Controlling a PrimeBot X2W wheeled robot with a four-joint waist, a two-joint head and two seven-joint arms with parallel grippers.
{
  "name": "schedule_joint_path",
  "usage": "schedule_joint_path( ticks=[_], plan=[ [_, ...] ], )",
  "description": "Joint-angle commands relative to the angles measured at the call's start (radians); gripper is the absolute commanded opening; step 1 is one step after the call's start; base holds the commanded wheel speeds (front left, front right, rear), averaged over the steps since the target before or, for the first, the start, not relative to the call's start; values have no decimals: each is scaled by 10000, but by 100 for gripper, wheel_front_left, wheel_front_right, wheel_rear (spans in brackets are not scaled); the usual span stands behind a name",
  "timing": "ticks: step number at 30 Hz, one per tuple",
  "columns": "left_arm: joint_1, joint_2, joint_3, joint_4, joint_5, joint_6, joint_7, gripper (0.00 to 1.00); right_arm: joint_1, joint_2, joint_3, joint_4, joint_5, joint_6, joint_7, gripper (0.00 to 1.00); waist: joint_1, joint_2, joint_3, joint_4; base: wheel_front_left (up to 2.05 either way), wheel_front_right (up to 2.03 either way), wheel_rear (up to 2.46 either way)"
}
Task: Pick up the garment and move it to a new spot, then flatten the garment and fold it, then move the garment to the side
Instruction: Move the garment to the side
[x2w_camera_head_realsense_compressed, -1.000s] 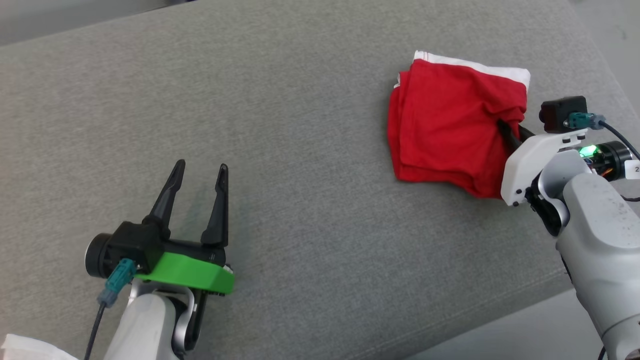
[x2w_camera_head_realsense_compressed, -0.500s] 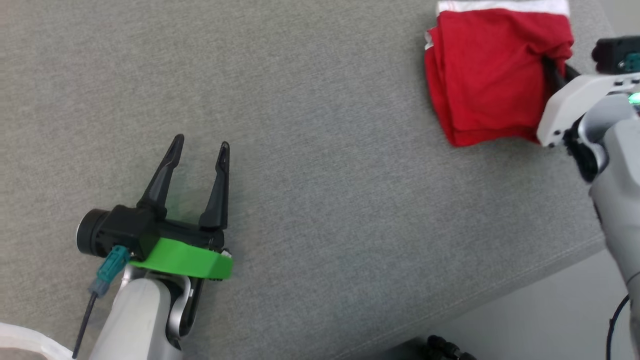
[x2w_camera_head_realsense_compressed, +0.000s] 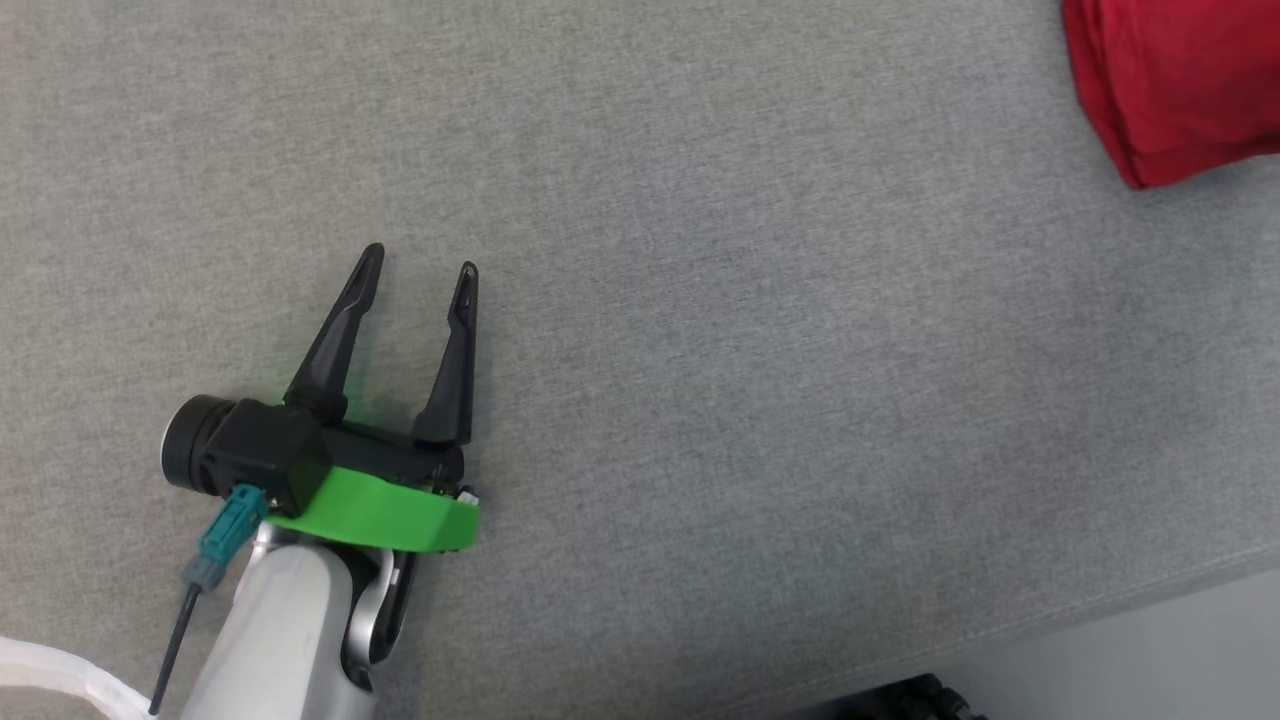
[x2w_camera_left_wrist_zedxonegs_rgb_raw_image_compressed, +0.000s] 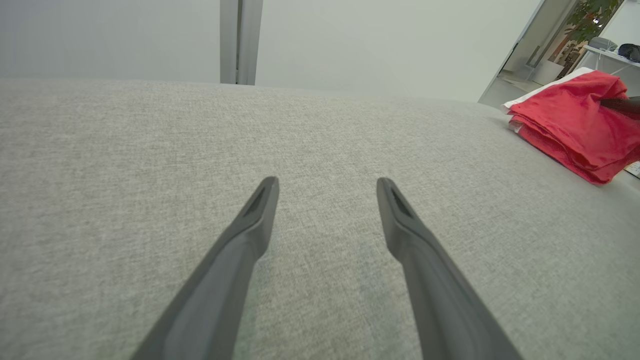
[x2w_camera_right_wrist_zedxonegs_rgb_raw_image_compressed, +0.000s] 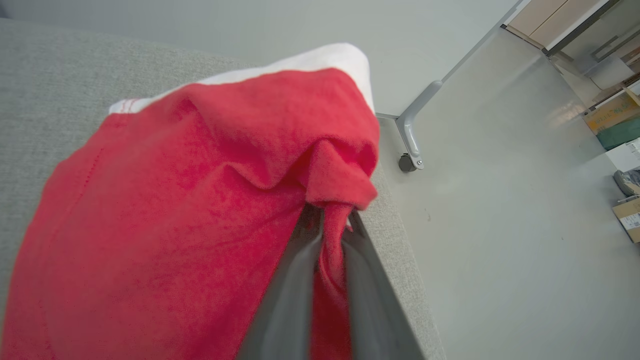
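The garment (x2w_camera_head_realsense_compressed: 1180, 90), cropped at the head view's corner, lies well right of the left gripper (x2w_camera_head_realsense_compressed: 420, 260), spread wide and empty. Left wrist view: it sits folded, ahead-right. Right wrist view: the right gripper (x2w_camera_right_wrist_zedxonegs_rgb_raw_image_compressed: 331, 225) pinches its fold (tips buried).

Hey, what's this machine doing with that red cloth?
The robot is handling a folded red garment with white trim. Its right gripper is clamped shut on a bunched corner of it, near the edge of the grey padded surface where the garment lies. The left gripper hangs open over bare grey fabric, holding nothing.
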Motion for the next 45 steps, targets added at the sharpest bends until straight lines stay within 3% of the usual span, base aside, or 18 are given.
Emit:
schedule_joint_path(
  ticks=[1, 2, 3, 4, 15, 26, 33, 45],
  plan=[
    [-181, 61, 29, -39, 60, 48, -38, 100, -137, -106, -77, 135, -125, -15, -54, 5, 0, -1, 243, 276, 0, 0, 0],
    [-178, 66, 21, -44, 57, 53, -45, 100, -202, -170, -203, 224, -234, -15, -148, 8, 0, -1, 257, 303, 0, 0, 0],
    [-175, 67, 16, -47, 49, 49, -52, 100, -246, -212, -301, 292, -347, -15, -232, 38, 0, -1, 260, 324, 0, 0, 0],
    [-172, 65, 9, -40, 37, 53, -59, 100, -281, -243, -393, 389, -516, -15, -327, 100, 0, -1, 255, 345, 0, 0, 0],
    [16, -51, -59, 178, -99, 95, -104, 100, 2, 439, -1127, 613, -1680, -15, -1429, 100, 0, -1, -444, 193, 0, 0, 0],
    [82, -44, 533, 842, -313, 70, -180, 100, 440, 1849, 38, -249, -1436, -15, -1853, 100, 0, -1, -1998, 264, 0, 0, 0],
    [597, -382, 1657, 1156, -603, 48, -164, 100, 1891, 2869, 483, -2209, -932, -15, -1854, 100, 0, -1, -3076, 383, 0, 0, 0],
    [2237, -895, 2755, 1511, -291, -52, -166, 100, 6109, 4034, -509, -4998, -1011, -15, -1846, 100, 0, -1, -4547, 966, 0, 0, 0]
  ],
)
